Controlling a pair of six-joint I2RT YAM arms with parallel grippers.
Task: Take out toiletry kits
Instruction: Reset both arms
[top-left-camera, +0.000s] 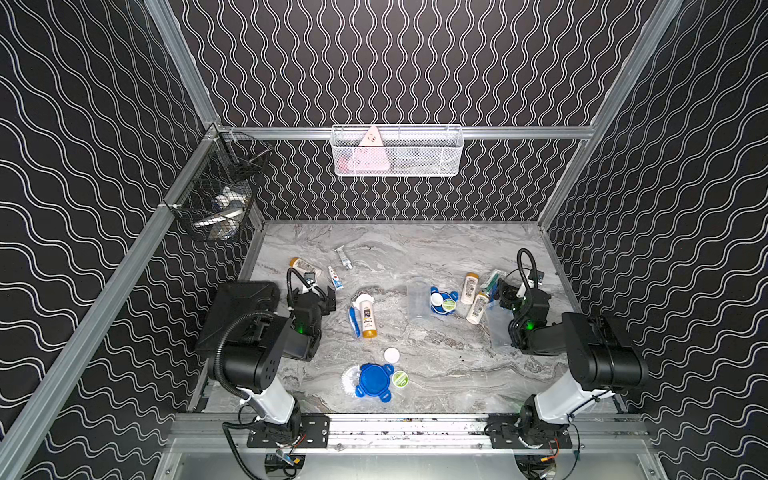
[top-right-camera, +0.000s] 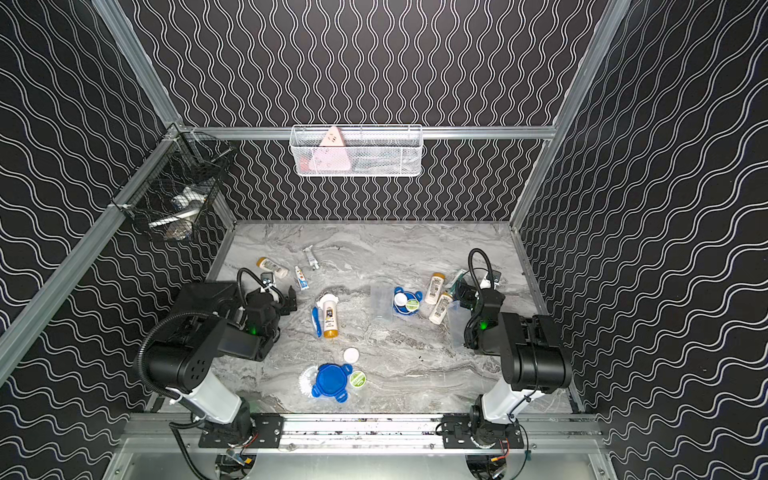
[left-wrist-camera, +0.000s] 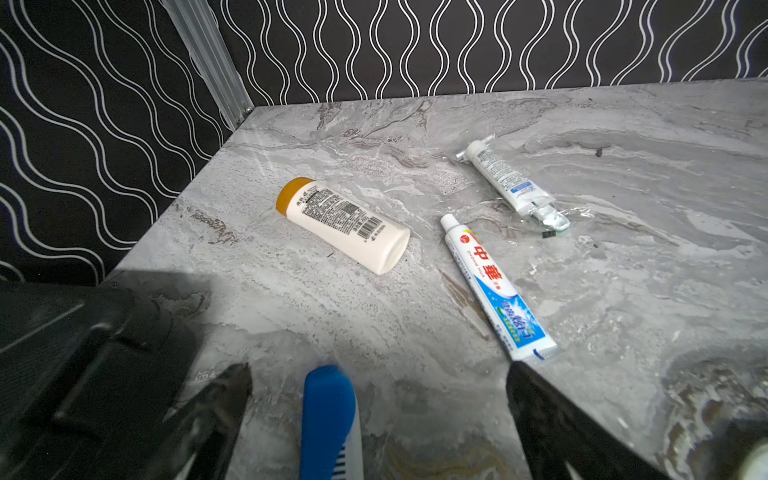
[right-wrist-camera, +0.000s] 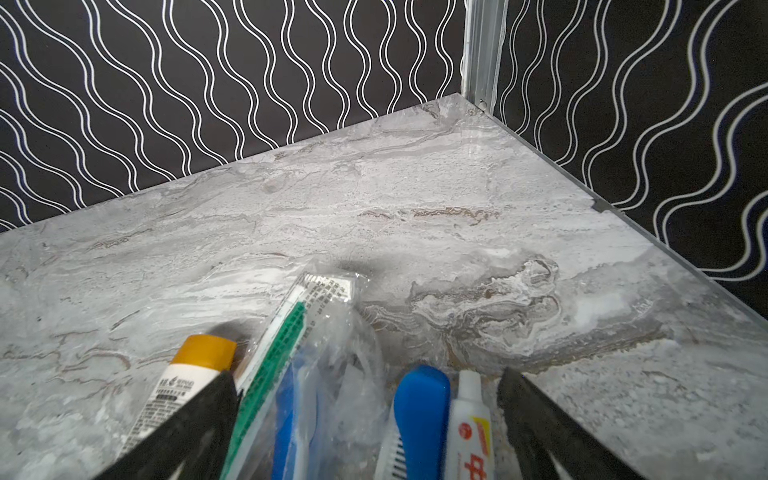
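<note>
The toiletry kits lie unpacked on the marble table. One clear cup (top-left-camera: 419, 299) lies empty beside its blue lid (top-left-camera: 444, 301). A second blue lid (top-left-camera: 374, 381) rests near the front edge on a clear cup (top-left-camera: 348, 380). My left gripper (left-wrist-camera: 379, 368) is open low over the table, and a blue comb (left-wrist-camera: 328, 419) lies loose between its fingers. Beyond it are an amber-capped bottle (left-wrist-camera: 345, 224), a toothpaste tube (left-wrist-camera: 494, 286) and a wrapped white tube (left-wrist-camera: 511, 183). My right gripper (right-wrist-camera: 365, 374) is open over a bagged toothbrush (right-wrist-camera: 286, 357), another blue comb (right-wrist-camera: 422, 411) and a small toothpaste tube (right-wrist-camera: 469, 419).
A black hard case (top-left-camera: 241, 316) sits under my left arm. A black wire basket (top-left-camera: 216, 195) hangs on the left wall and a white one (top-left-camera: 397, 151) on the back wall. A bottle (top-left-camera: 366, 316), two more bottles (top-left-camera: 469, 287), a white cap (top-left-camera: 391, 355) and a plastic bag (top-left-camera: 498, 328) lie about.
</note>
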